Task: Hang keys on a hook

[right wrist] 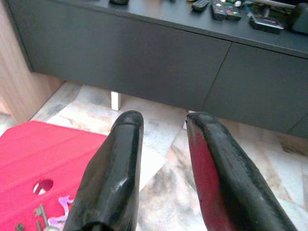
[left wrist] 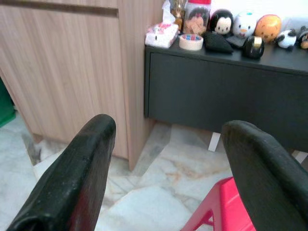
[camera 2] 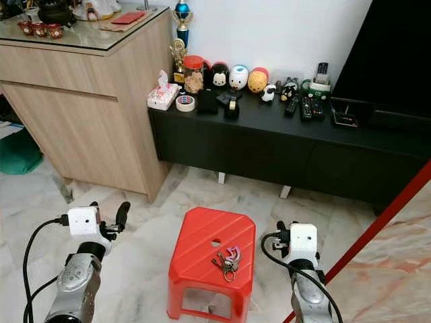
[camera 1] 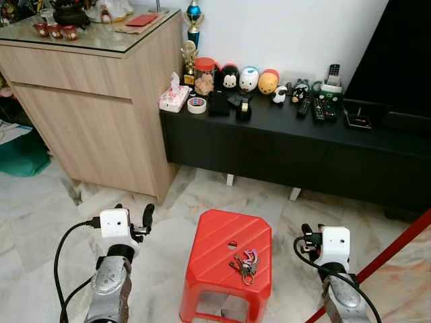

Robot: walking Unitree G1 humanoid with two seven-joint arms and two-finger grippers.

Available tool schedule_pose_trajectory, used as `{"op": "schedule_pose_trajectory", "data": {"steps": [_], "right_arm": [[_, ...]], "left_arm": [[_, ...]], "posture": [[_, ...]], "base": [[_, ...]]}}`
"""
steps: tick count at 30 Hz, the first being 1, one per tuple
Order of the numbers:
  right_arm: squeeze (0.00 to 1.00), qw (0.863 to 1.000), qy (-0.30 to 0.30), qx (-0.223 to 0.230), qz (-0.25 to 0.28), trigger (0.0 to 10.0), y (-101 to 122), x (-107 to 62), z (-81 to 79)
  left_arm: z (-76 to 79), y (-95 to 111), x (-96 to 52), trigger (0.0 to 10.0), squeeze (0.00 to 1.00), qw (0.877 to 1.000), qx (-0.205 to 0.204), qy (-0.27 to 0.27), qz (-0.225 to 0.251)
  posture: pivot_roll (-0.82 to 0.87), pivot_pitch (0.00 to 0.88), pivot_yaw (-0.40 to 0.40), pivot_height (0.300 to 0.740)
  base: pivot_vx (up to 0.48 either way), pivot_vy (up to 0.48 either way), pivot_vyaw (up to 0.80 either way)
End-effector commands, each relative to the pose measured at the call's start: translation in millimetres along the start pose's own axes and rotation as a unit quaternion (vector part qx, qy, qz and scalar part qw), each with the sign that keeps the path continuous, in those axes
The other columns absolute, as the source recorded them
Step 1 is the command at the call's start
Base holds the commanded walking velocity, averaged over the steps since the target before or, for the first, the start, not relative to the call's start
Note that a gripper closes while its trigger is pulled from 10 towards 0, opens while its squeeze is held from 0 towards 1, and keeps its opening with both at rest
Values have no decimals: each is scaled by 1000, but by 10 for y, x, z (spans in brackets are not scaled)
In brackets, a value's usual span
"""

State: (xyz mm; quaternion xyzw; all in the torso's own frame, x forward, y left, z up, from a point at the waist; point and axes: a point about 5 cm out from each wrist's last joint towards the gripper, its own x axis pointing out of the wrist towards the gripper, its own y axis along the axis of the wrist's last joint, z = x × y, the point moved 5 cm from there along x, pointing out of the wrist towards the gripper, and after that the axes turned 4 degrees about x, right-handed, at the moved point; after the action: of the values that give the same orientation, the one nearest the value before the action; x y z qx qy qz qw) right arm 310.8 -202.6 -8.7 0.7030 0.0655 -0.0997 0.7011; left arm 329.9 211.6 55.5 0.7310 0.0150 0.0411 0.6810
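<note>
1. Right tool [right wrist: 161, 168]: two black, matt, rounded fingers held a small gap apart, gripping nothing, raised just right of the stool [camera 1: 222, 235].
2. Left tool [left wrist: 163, 178]: fingers wide apart, empty, raised left of the stool.
3. Keys [camera 1: 244, 264]: a metal bunch on a ring with a pale purple tag, lying on the stool's seat near its right front corner.
4. Stool: glossy red plastic, ribbed square seat with a central hole, standing on marble floor [camera 1: 40, 215].
5. Step, as judged: approach; keys not yet picked up. Next, the right tool must descend over the bunch and pinch the ring. No hook can be made out.
</note>
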Motion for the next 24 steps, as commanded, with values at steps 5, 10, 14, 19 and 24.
{"op": "schedule_pose_trajectory", "data": {"steps": [5,10,14,19,24], "right_arm": [[0,999,38,-27,-9,10000,-54,-48,-71],[0,999,41,-27,-10,10000,-23,-13,-72],[0,998,45,-33,-12,10000,11,20,-63],[0,999,33,-18,-21,10000,-47,-9,-6],[0,999,2,39,-37,10000,-133,-10,-5]], "left_arm": [[-2,-52,-136,10000,0,1000,-12,18,-6],[23,-69,-153,10000,0,1000,-11,18,-10],[77,-74,-195,10000,0,1000,-12,15,-12],[207,-72,-196,10000,0,1000,-8,-5,-14],[371,5,-170,10000,0,998,20,-58,-9]], "posture": [[66,0,-138,663],[72,0,-152,663],[58,0,-149,663],[70,0,-140,663],[142,0,-93,663]], "base": [[0,0,0],[0,0,0],[0,0,0],[0,0,0],[0,0,0]]}}
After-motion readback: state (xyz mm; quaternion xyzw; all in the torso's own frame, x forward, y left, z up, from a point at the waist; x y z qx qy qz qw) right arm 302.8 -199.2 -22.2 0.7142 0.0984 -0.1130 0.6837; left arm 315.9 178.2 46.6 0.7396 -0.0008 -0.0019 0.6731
